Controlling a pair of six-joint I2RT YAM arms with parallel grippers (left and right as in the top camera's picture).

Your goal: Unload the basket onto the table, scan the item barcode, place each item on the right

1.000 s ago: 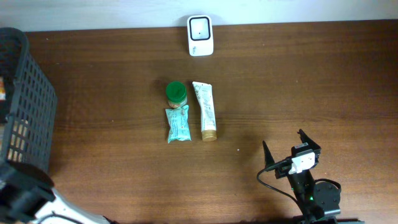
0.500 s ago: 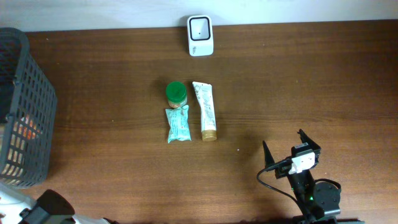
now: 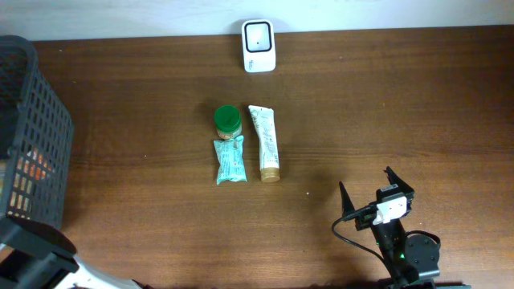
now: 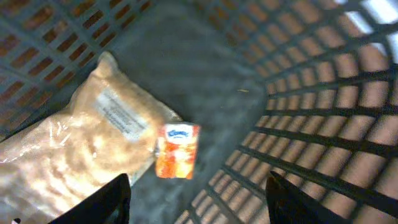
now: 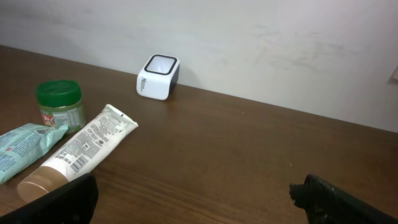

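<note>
In the left wrist view my left gripper (image 4: 198, 194) hangs open over the inside of the black mesh basket (image 4: 323, 124), nothing between its fingers. Below it a small orange tissue pack (image 4: 177, 151) lies loose on the basket floor against a tan plastic bag (image 4: 74, 146). The white scanner (image 3: 259, 46) stands at the table's far edge. A green-lidded jar (image 3: 227, 120), a teal packet (image 3: 230, 160) and a white tube (image 3: 265, 142) lie mid-table. My right gripper (image 3: 365, 189) rests open at the front right, empty; its view shows the tube's barcode (image 5: 81, 149) facing up.
The basket (image 3: 36, 96) fills the left side of the table, and my left arm (image 3: 36, 253) sits at its front end. The wall runs right behind the scanner (image 5: 158, 76). Bare wood separates the right gripper (image 5: 199, 199) from the items.
The left jaws have opened, and the orange pack has dropped from the left edge into the basket. The left arm shifted at the bottom left corner. The right arm stayed still.
</note>
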